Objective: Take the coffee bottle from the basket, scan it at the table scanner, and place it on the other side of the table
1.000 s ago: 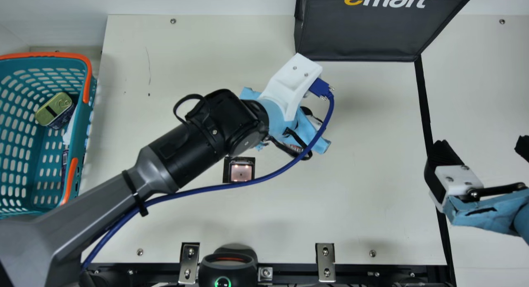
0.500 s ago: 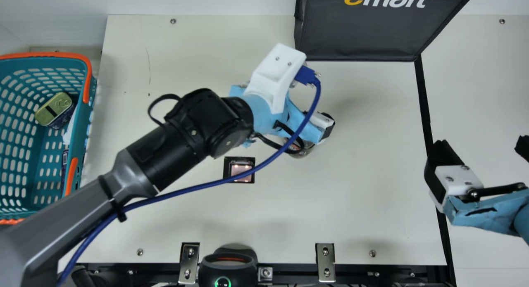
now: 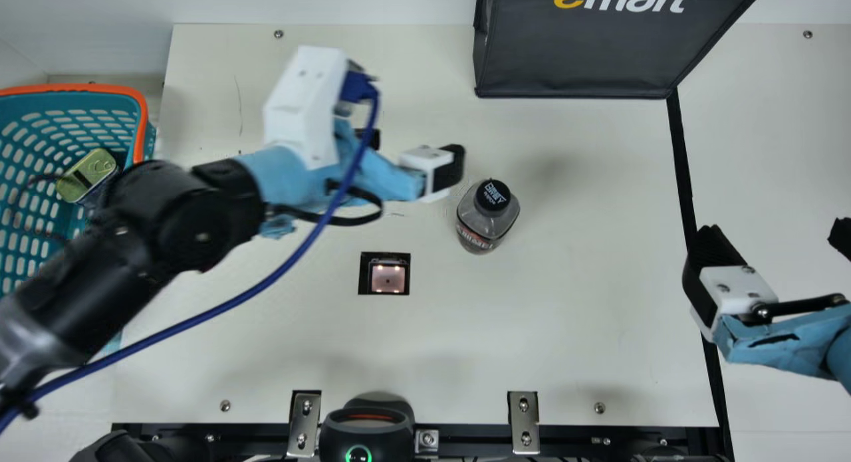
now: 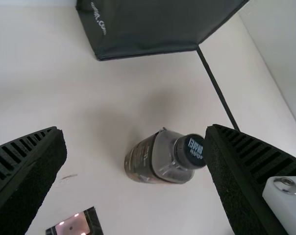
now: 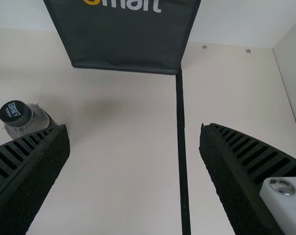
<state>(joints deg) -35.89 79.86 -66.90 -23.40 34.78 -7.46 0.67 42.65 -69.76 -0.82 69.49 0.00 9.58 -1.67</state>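
Surface [image 3: 565,329]: cream, with screws near its edges
Coffee bottle [image 3: 488,217]: upright, right of the frame's centre
Scanner [image 3: 387,278]: lit, lower left of the bottle
Dark bag [image 3: 585,53]: upper right
Black strip [image 3: 681,163]: running down from the bag's corner

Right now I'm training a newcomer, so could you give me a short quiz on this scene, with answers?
1. True or false: the coffee bottle stands upright on the table.
2. Which is nearer the bottle: (a) the basket, or (b) the table scanner?
3. Fill in the blank: my left jaws are ____ and hold nothing.

Key: 1. True. 2. b. 3. Open.
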